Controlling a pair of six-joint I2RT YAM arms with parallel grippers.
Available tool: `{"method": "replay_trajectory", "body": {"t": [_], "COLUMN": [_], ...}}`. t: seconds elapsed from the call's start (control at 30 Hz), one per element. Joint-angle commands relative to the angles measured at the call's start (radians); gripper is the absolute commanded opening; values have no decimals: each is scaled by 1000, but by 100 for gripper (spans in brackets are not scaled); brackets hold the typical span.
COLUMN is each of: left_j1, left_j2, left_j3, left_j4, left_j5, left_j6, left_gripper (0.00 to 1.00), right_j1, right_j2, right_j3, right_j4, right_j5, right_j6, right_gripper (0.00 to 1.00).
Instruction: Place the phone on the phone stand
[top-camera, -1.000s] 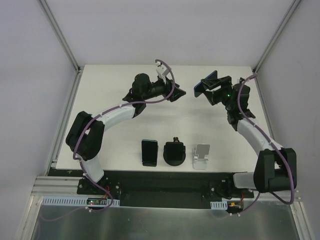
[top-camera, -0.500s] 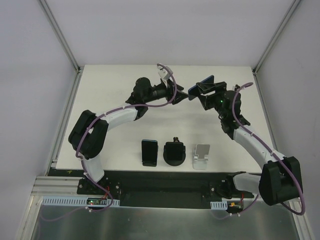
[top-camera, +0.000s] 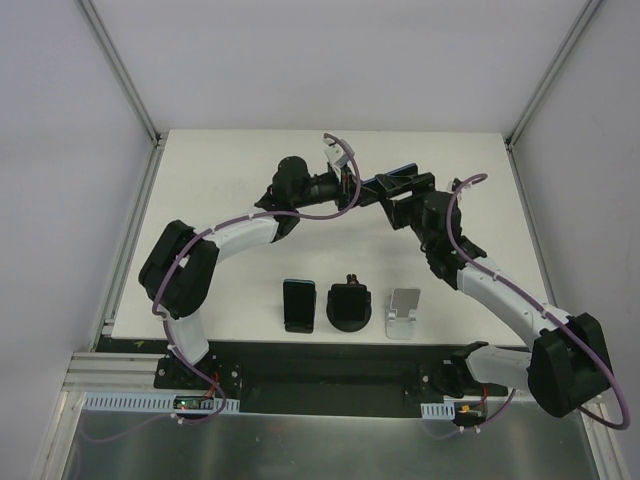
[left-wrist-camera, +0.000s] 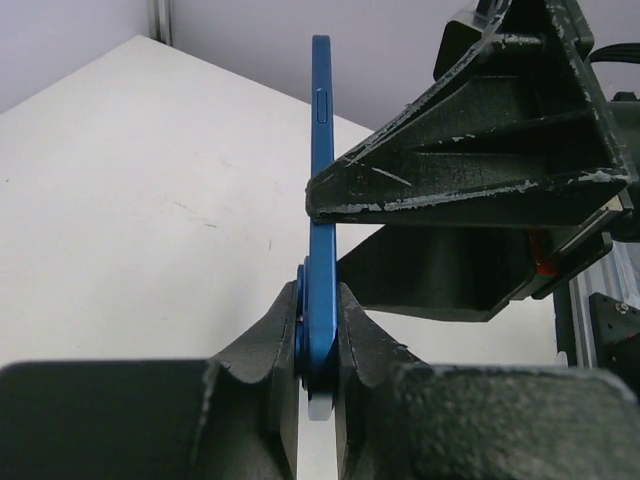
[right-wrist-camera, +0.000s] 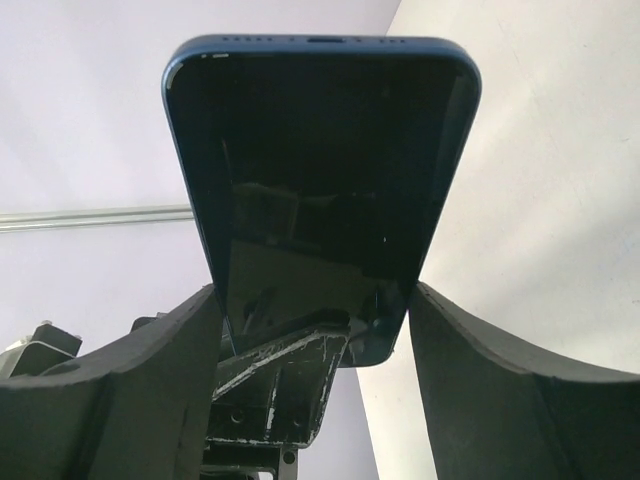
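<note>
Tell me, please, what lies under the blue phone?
Only bare white table shows beneath the phone, held by the left gripper and right gripper; the spot directly below is covered from above.

A black round holder (top-camera: 349, 306) stands near the front edge of the white worktop (top-camera: 230, 160). Just left of it, not touching, lies a dark phone-like slab (top-camera: 298, 304). Well behind it, aluminium frame bars (top-camera: 120, 70) rise at the worktop's far corners.
</note>
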Motion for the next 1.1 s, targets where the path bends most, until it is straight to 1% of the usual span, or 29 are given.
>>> {"method": "replay_trajectory", "body": {"t": [0.0,0.03,0.07,0.1,0.13,0.17,0.2,0.23,0.27,0.37,0.4,0.47,0.5,0.53,0.6,0.63,0.7,0.73,0.83,0.97,1.07], "left_j1": [23,31,41,52,83,98,115,142,155,181,181,183,183,183,181,183,183,181,181,181,183], "left_j2": [-84,-91,-98,-103,-103,-98,-83,-75,-68,-69,-71,-74,-74,-72,-69,-72,-75,-74,-52,-32,-29], "left_j3": [41,47,55,86,107,136,196,221,239,278,294,317,334,340,359,360,357,362,391,416,419], "left_j4": [-62,-100,-123,-149,-231,-273,-325,-365,-426,-497,-516,-560,-579,-582,-591,-594,-597,-612,-668,-702,-708], "left_j5": [-17,0,37,64,92,164,202,233,288,345,376,397,435,454,485,503,511,517,534,528,532], "left_j6": [32,25,18,-13,-33,-51,-82,-96,-106,-120,-117,-113,-126,-137,-162,-165,-162,-160,-140,-128,-127], "left_gripper": [0,0,0,0,0,0,0,0,0,0,0,0,0,0,0,0,0,0,0,0,0], "right_j1": [14,-5,-12,-19,-29,-27,-27,-27,-26,-19,-12,23,42,75,96,102,109,131,189,241,275], "right_j2": [-80,-91,-99,-110,-113,-116,-125,-131,-143,-188,-209,-229,-246,-255,-252,-240,-175,-148,-55,45,122], "right_j3": [42,55,74,104,168,205,230,264,267,282,286,267,258,247,235,244,307,328,406,489,555], "right_j4": [60,30,-12,-117,-186,-258,-396,-467,-553,-636,-659,-643,-629,-609,-549,-534,-555,-560,-578,-604,-621], "right_j5": [-57,-121,-157,-213,-288,-318,-343,-343,-343,-331,-326,-274,-259,-218,-179,-133,-130,-89,20,47,102], "right_j6": [-96,-204,-278,-359,-468,-669,-776,-852,-1010,-1218,-1351,-1504,-1652,-1711,-1815,-1876,-1952,-2022,-2122,-2248,-2300], "right_gripper": [40,68,83,93,96,96,96,96,96,96,96,96,96,96,96,96,96,96,96,96,96]}}
